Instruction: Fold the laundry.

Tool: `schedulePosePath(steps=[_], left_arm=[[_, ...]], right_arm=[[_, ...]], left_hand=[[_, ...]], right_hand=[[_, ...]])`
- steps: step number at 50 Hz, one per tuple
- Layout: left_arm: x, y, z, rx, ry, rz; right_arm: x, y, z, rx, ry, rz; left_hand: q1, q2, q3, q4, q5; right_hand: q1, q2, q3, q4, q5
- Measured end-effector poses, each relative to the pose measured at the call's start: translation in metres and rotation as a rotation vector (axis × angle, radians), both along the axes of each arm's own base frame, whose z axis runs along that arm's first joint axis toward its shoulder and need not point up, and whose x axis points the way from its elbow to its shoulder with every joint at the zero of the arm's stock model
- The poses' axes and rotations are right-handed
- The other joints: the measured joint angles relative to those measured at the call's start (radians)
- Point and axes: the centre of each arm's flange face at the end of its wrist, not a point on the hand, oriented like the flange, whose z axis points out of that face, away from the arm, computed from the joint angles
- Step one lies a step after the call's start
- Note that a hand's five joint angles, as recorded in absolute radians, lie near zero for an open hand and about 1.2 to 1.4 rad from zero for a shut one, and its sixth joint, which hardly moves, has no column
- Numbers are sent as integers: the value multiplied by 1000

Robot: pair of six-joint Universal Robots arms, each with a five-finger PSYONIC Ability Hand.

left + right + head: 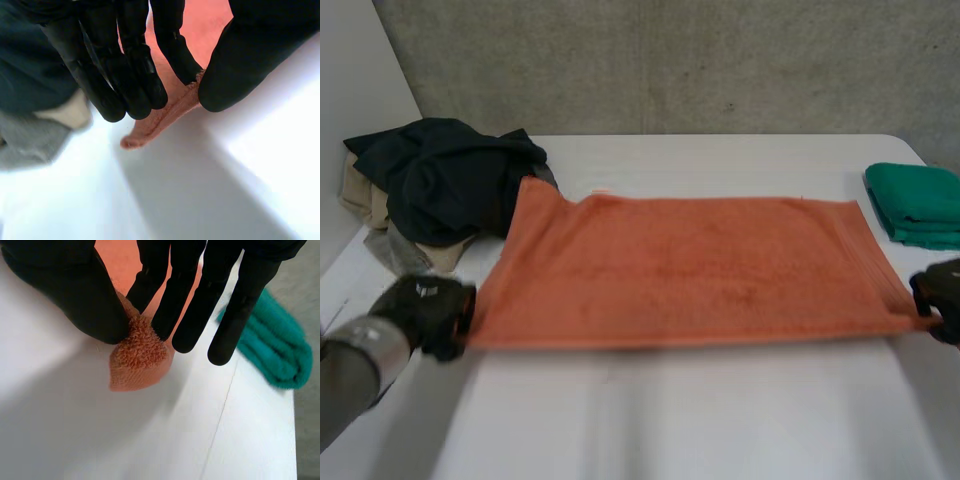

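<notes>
An orange towel (690, 270) is stretched out mid-frame, its near edge held up off the white table (670, 420), below a grey concrete wall (720, 60). The left hand (425, 312) pinches its lower-left corner between thumb and fingers, and the right hand (942, 298) pinches its lower-right corner. A dark clothes pile (440, 180) sits upper left, and a folded green towel (918, 205) lies far right.

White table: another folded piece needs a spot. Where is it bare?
Bare: the wide strip of white table nearer than the orange terry towel, and a narrower strip beyond it. Crowded: dark clothes heap at left, folded green towel at right.
</notes>
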Motion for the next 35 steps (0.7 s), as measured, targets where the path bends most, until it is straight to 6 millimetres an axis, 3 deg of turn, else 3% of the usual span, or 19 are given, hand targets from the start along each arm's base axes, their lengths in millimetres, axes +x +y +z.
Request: schedulePosePath(steps=[3,4,8,11,14,20,25,30,35], left_arm=[[4,18,0,70,-43,-28],[7,38,-2,150,-94,-71],[11,67,-5,272,-181,-161],[11,74,-7,296,-231,-216],[9,68,-5,255,-256,-236],[-4,26,3,61,-261,-212],[-27,-39,13,-154,-239,-116],[-50,-87,13,-270,-227,-65],[-66,-117,7,-319,-233,-62]], right_arm=[[-4,10,6,61,39,30],[-8,20,13,132,85,73],[-13,33,22,234,165,163],[-14,36,25,283,223,233],[-13,31,24,285,253,262],[-6,7,18,205,287,243],[9,-37,14,-3,269,180],[27,-74,7,-175,235,169],[40,-99,-2,-282,227,173]], left_hand=[[0,0,0,0,0],[0,0,0,0,0],[0,0,0,0,0],[0,0,0,0,0],[0,0,0,0,0],[0,0,0,0,0],[0,0,0,0,0],[0,0,0,0,0],[0,0,0,0,0]], right_hand=[[0,0,0,0,0],[0,0,0,2,14],[0,0,0,2,21],[0,0,0,2,21],[0,0,0,2,21],[0,0,0,2,21],[0,0,0,2,23],[0,0,3,2,33],[0,0,3,2,38]])
